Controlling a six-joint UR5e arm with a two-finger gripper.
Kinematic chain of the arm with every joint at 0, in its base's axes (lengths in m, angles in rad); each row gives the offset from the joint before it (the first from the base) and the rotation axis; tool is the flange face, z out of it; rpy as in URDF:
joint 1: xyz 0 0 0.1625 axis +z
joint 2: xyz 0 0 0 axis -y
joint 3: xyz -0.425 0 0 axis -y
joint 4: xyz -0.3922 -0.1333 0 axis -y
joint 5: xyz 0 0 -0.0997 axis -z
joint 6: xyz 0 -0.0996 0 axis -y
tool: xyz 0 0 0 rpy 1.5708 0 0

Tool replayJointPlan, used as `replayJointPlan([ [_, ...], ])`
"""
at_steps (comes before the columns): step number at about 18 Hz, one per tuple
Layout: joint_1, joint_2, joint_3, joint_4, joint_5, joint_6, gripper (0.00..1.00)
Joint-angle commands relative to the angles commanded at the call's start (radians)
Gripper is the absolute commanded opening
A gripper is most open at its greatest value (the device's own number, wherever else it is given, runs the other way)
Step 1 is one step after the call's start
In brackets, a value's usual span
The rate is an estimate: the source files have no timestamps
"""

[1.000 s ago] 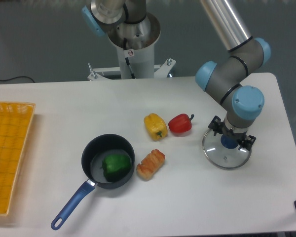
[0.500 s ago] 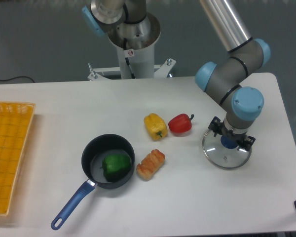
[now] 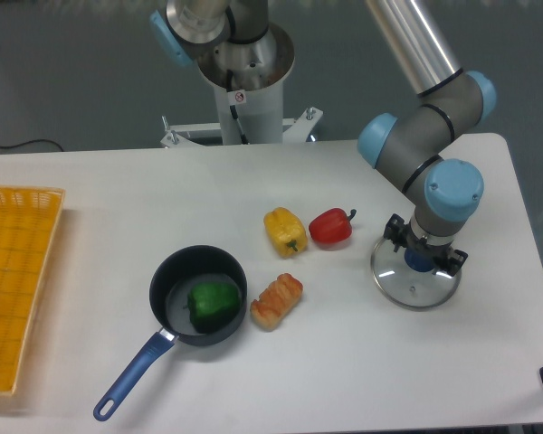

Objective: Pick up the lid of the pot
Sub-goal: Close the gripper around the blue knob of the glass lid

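By the table's (image 3: 326, 380) left edge I see a yellow crate (image 3: 18, 271), then, toward the front edge, a frying pan (image 3: 176, 291) holding a green bell pepper (image 3: 214, 304). Nearer the right edge the glass pot lid (image 3: 413, 295) lies flat, the gripper (image 3: 426, 245) over it, its fingers looking apart astride the blue knob (image 3: 420, 262). I'd grip that knob: the glass looks stiff, moderately heavy, slick and breakable, so it wants a level lift.

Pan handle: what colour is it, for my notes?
The pan handle is blue. It shows best in the fixed camera's view, the only one here.
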Motion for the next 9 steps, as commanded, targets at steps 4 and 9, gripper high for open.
replayJointPlan([
  [4, 0.0, 0.002, 0.002, -0.002, 0.0, 0.0, 0.73],
  [9, 0.0, 0.003, 0.003, -0.003, 0.002, 0.0, 0.7],
])
